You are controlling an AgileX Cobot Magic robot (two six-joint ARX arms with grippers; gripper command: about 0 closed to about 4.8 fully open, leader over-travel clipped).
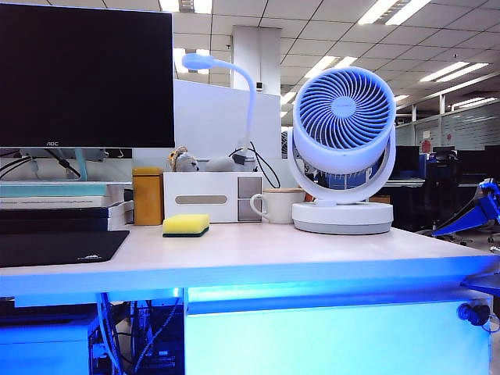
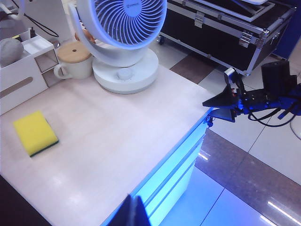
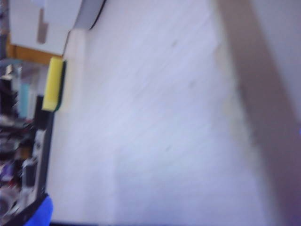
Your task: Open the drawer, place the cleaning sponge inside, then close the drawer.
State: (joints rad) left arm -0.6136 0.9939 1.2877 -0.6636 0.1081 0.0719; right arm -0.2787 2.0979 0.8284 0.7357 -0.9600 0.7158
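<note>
The yellow cleaning sponge (image 1: 186,225) with its green underside lies flat on the desk top, left of centre; it also shows in the wrist views (image 2: 35,133) (image 3: 53,84). Below the desk edge the drawer (image 1: 336,336) (image 2: 176,174) is closed, with its black knob (image 1: 473,314) at the right end. My right gripper (image 2: 207,110) hangs open off the desk's right corner, close to the knob and holding nothing; in the exterior view one blue finger (image 1: 486,283) shows just above the knob. My left gripper (image 2: 134,214) is shut and empty above the desk's front edge.
A white fan (image 1: 344,148), a white mug (image 1: 275,206), a white organizer box (image 1: 211,197) and an orange box (image 1: 148,195) stand behind the sponge. A monitor (image 1: 86,74) and a black mat (image 1: 55,246) are at the left. A black flight case (image 2: 221,33) sits on the floor.
</note>
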